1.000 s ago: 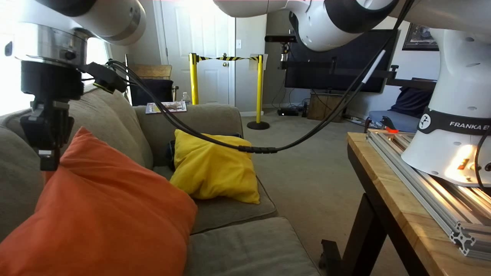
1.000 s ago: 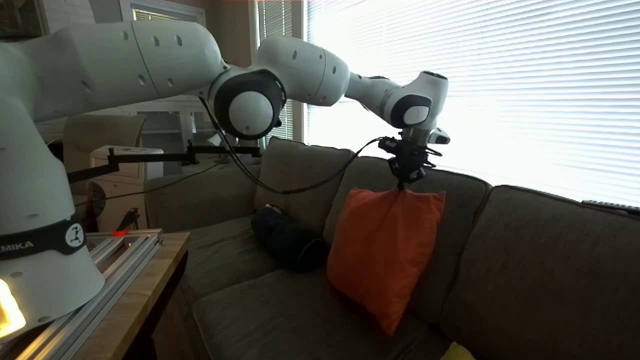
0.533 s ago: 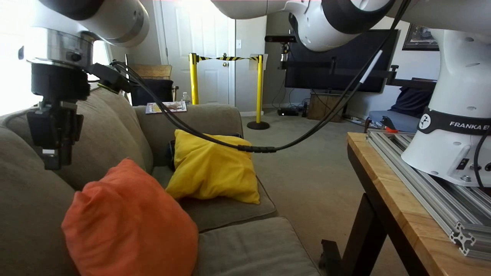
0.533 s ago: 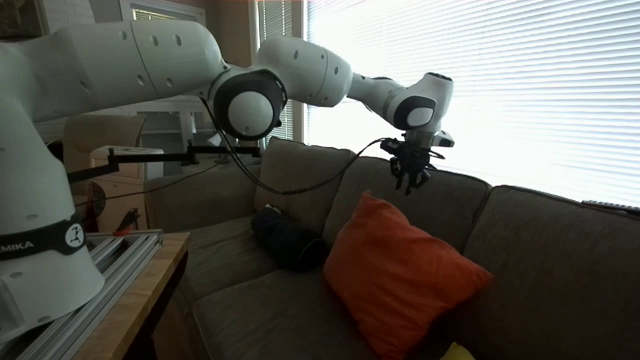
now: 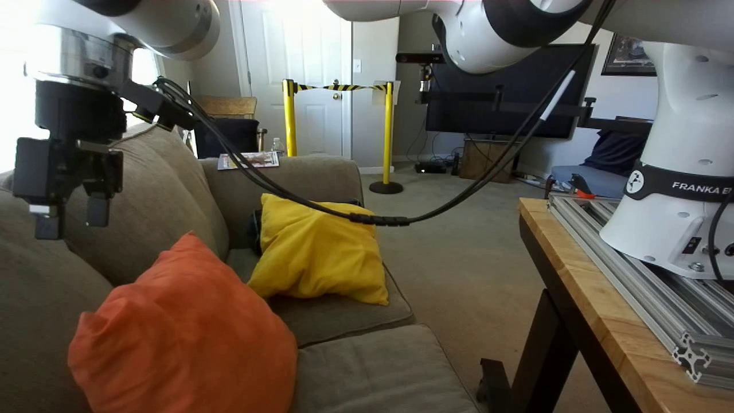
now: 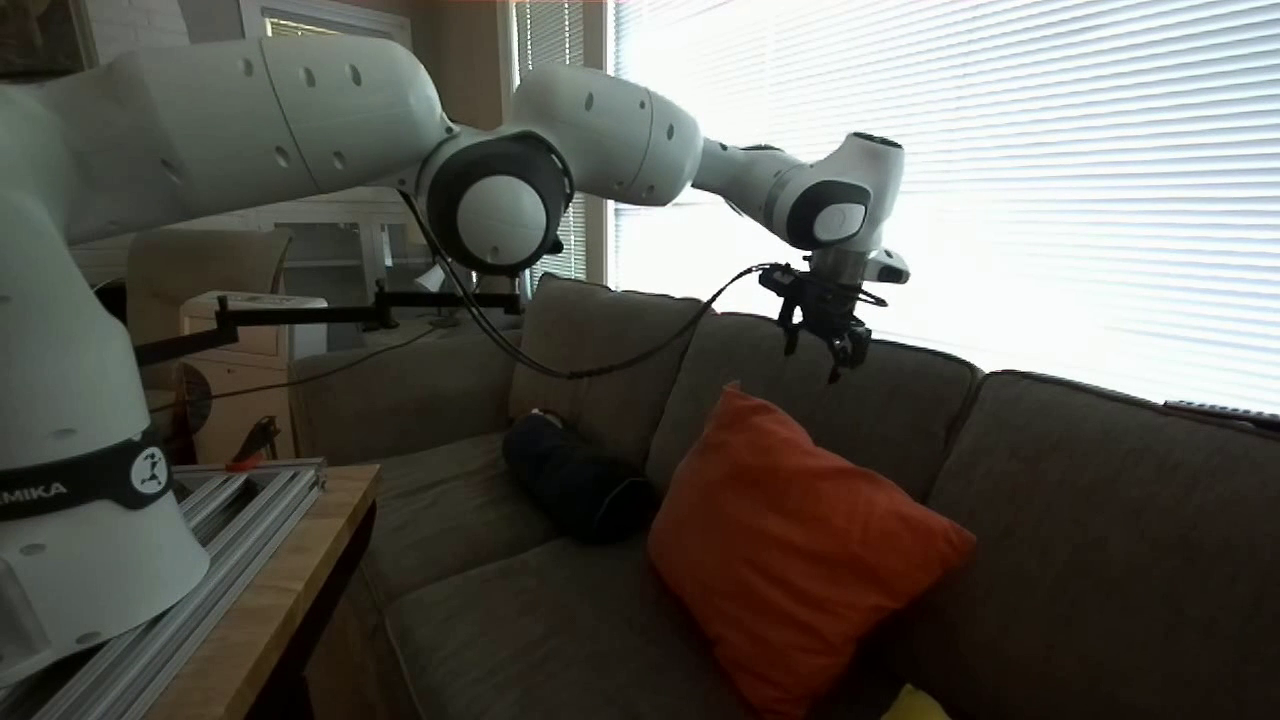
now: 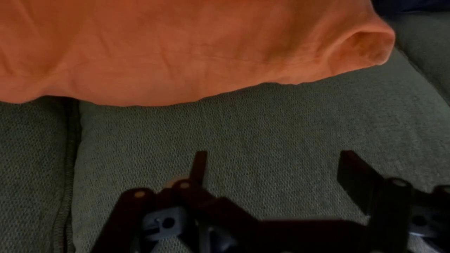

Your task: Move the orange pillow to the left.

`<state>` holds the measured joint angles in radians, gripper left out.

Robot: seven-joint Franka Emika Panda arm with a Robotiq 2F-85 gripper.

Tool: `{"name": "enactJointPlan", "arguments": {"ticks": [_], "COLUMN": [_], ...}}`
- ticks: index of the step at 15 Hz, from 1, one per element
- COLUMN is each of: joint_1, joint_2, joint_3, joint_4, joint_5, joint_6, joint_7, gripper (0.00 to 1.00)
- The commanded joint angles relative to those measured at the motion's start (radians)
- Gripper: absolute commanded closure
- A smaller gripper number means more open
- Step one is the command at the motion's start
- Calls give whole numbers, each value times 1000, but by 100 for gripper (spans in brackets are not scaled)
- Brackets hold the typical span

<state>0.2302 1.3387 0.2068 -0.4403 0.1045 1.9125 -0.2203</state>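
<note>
The orange pillow leans tilted against the sofa's backrest, in both exterior views; one corner of the pillow points up. Its fabric fills the upper part of the wrist view, where the pillow ends in a folded corner at right. Above the pillow and apart from it hangs my gripper, close to the backrest. Both fingers stand wide apart in the wrist view, and only grey sofa fabric shows through the gap of the gripper. The pillow's lower edge is partly out of view.
A mustard-yellow pillow rests on the sofa seat by the armrest. A dark rolled bundle lies beside the orange pillow. The sofa backrest rises behind. A black cable droops from the arm. The robot's wooden table faces the sofa.
A second ago the gripper was shut on the orange pillow's top edge. It has let go and opened, then risen slightly. The pillow has dropped and slumped over, one corner swinging out sideways.
</note>
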Motion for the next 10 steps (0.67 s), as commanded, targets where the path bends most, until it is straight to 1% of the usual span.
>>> {"name": "enactJointPlan", "arguments": {"ticks": [1,10], "joint_1": [2,5], "joint_2": [-14,-29], "joint_3": [-10,-17], "joint_4": [-14,-14], "joint_5": [7,6], "joint_6": [9,10], "joint_7": [9,30], "gripper": [0,0]}}
